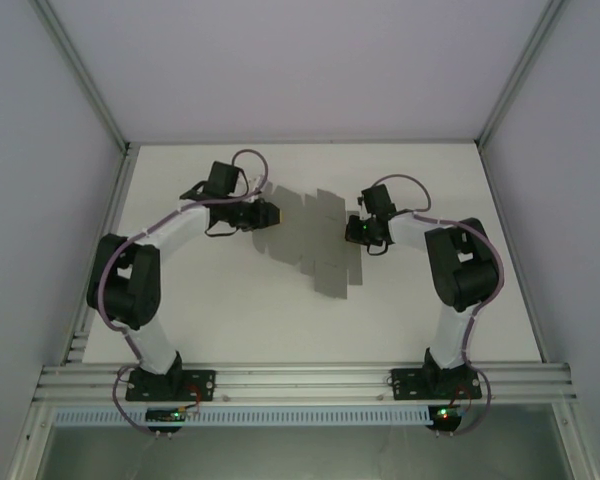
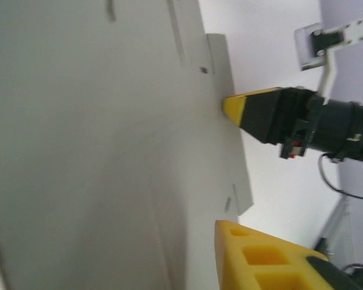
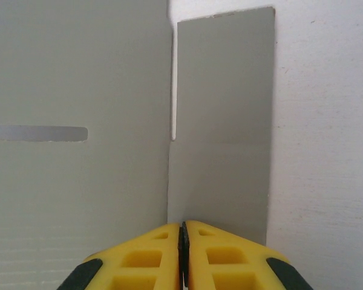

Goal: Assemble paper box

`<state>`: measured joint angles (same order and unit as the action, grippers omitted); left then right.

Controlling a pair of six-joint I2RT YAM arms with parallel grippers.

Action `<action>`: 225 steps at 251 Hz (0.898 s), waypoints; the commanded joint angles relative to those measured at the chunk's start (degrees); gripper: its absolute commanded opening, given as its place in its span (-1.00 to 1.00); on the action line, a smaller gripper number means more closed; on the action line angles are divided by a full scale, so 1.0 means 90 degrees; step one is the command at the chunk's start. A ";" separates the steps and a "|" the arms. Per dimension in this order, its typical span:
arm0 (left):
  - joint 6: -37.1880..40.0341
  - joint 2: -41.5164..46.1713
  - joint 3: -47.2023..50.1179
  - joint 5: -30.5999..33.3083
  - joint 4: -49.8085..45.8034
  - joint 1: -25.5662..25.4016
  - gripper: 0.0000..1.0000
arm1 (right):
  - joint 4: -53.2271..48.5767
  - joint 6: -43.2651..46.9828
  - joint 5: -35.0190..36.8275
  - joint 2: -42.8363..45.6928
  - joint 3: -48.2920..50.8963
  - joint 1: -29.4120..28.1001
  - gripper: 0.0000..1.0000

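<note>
Fingers (image 3: 151,254) of the right gripper (image 3: 183,232) nearly meet, with a small gap between them. Their yellow tips sit at the near edge of a narrow flap (image 3: 224,121) on the paper box (image 3: 78,199). We see the box as a flat grey die-cut sheet, with a slot (image 3: 39,133) cut in the panel beside that flap. We cannot tell whether any cardboard is caught in the seam between the tips; they look set against the sheet rather than around it.

From above, the paper box (image 1: 315,245) is spread out between the two arms, its left side lifted off the white table. The right gripper (image 1: 352,231) is at its right edge and the left gripper (image 1: 272,213) at its left edge, facing each other across it. We read this as bracing: one side pins the sheet so the other can work a flap without the whole sheet sliding.

At the left wrist, one yellow finger (image 2: 260,254) shows just beside the edge of the paper box (image 2: 109,151), and the cardboard covers the place where its partner would be. The left fingers are apart, but we cannot say whether they are clamped on the sheet, though the edge seems to run between them. In the same view the tip of the right gripper (image 2: 230,106) touches the sheet's far edge. In our judgement no flap is folded up yet, and assembly is at its start.
</note>
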<state>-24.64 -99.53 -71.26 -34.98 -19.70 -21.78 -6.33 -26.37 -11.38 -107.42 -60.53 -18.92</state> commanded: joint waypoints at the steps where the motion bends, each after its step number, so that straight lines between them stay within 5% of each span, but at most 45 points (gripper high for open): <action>1: 0.0425 -0.0135 -0.0265 0.0975 -0.0886 -0.0183 -0.58 | -0.1007 -0.0072 -0.0047 -0.0444 0.0282 -0.0166 -0.75; 86: 0.0597 0.0011 -0.0338 0.2446 -0.1136 -0.0465 -0.94 | -0.1211 0.0176 0.0231 0.0495 0.0137 -0.0112 -0.57; 125: 0.0729 0.0212 -0.0275 0.2937 -0.0847 -0.0604 -1.00 | -0.1059 0.0300 0.0233 0.1330 0.0297 0.0033 -0.15; 175: 0.0914 0.1155 0.0268 0.1954 0.0696 -0.0587 -1.00 | -0.0635 0.0468 -0.0575 0.2233 0.0686 0.0729 0.20; 210: 0.0853 0.1859 0.0827 0.0926 0.2192 -0.0399 -1.00 | -0.0103 0.0537 -0.1444 0.2747 0.0900 0.1178 0.97; 225: 0.0683 0.2091 0.1024 0.0454 0.2824 -0.0246 -1.00 | 0.0266 0.0608 -0.1771 0.2966 0.1014 0.1309 0.99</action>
<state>-18.13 -85.52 -65.04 -21.23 -10.41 -26.22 -9.87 -22.48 -18.65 -84.68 -53.45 -8.84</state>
